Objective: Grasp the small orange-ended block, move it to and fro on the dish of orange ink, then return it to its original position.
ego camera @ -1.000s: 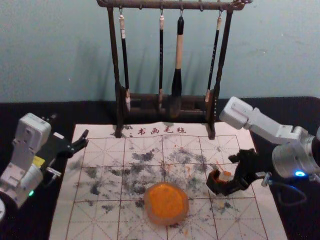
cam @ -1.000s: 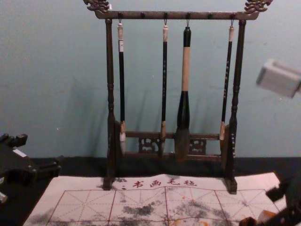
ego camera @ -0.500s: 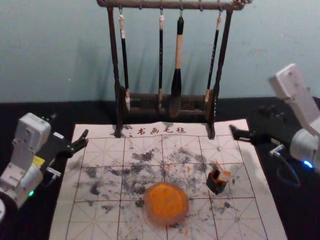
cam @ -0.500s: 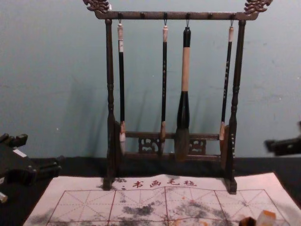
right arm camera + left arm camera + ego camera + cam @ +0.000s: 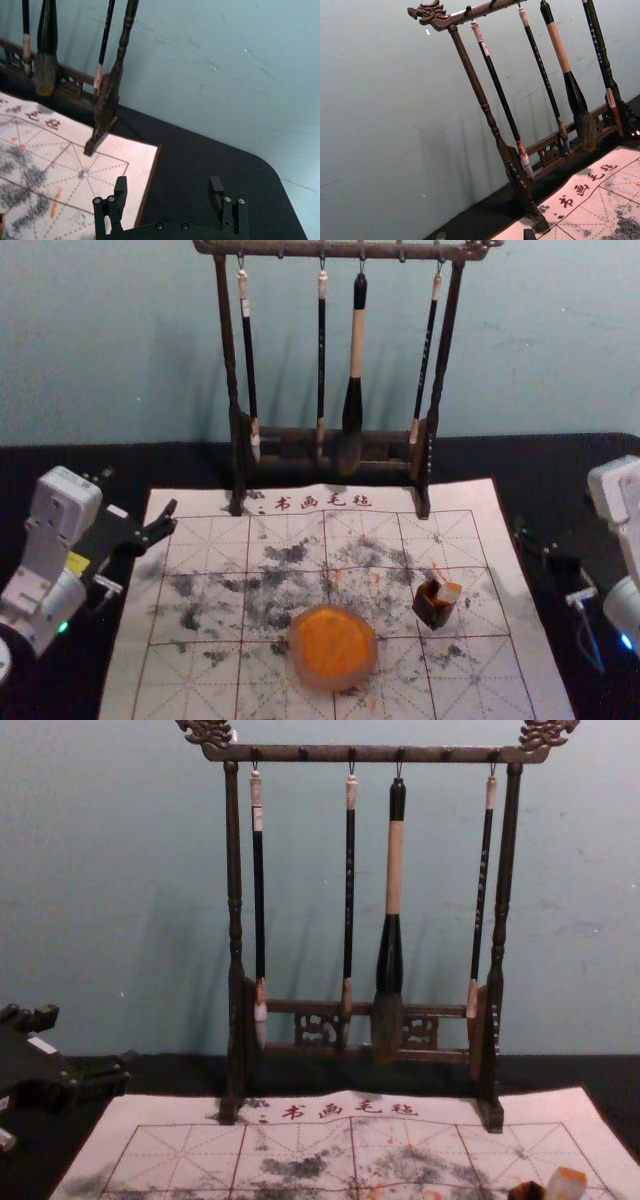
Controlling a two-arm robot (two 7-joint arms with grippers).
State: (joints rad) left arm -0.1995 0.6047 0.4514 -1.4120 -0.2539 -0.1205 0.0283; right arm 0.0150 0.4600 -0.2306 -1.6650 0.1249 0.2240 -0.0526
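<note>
And here's the black table (image 5: 185, 466), running under both the left gripper (image 5: 141, 496) and the right gripper (image 5: 530, 538). A pale, ink-smudged mat (image 5: 205, 680) lies flat on it, spreading between the two. Out beyond the grippers, there's the wooden stand (image 5: 228, 340), upright, its near feet on the mat's far edge.

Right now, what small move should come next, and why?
Probably ease the right gripper outward to park, leaving the orange-ended block alone: the gripper's fingers are apart with nothing between them, by the right edge of the mat, while the block sits at the small dark box, away from the ink dish.
</note>
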